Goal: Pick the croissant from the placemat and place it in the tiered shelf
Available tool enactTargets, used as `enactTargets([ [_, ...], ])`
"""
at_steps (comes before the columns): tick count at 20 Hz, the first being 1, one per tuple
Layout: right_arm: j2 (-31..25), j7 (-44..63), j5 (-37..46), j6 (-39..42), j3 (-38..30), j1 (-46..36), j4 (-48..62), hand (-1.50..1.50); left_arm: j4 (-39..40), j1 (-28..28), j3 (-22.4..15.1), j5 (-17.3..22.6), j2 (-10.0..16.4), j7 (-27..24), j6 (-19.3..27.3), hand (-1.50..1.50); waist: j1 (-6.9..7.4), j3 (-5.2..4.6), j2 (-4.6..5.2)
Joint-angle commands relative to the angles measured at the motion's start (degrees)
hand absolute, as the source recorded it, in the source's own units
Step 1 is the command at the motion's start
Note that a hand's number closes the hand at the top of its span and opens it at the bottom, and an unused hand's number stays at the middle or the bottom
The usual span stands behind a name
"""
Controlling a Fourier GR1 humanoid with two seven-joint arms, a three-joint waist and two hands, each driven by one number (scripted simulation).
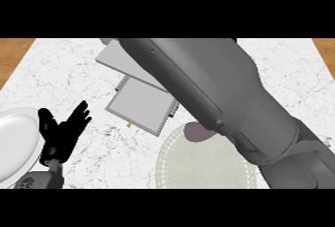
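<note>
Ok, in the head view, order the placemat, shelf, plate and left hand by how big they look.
1. placemat
2. shelf; the arm hides part of both
3. plate and left hand: alike, plate cut off

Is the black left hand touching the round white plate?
Cannot tell. The head view shows the black left hand overlapping the rim of the round white plate; height unclear.

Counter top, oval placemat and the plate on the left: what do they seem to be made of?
Counter top: white with grey veins, matte, looks like marble or similar stone. Placemat: off-white, matte, dotted border; probably cloth or vinyl, hard to tell. Plate: plain white, smooth with soft shading; likely glazed ceramic.
</note>
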Motion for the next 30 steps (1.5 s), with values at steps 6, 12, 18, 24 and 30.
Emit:
enactTargets([
  [6,0.5,4.4,-3.6,-6.7,0.7,-3.0,6.2,1.5,1.0,-1.3,-0.5,-1.5,-1.7,1.5,1.9,0.0,-0.36,-0.09,0.15],
  [12,0.5,8.1,-3.1,-13.5,-1.4,-3.8,5.8,1.5,1.8,1.4,0.0,-1.2,-1.0,-0.8,0.0,0.0,-0.91,-0.08,0.09],
  [18,0.5,6.8,-0.5,-20.9,-6.2,-2.9,3.7,-1.5,0.2,2.8,1.9,-0.1,0.2,-0.5,-0.2,0.0,-1.39,-0.01,-0.2],
  [24,0.5,5.6,-1.0,-29.5,-10.9,-2.4,-1.2,-1.5,1.0,0.5,2.2,0.1,0.1,0.9,-0.1,0.0,-1.96,0.01,-0.29],
  [30,-0.9,7.9,7.0,-36.6,-14.5,-3.9,-0.8,-1.5,-0.7,4.6,1.4,-0.8,-0.1,-0.2,-0.1,0.0,-2.28,-0.03,-0.76],
])
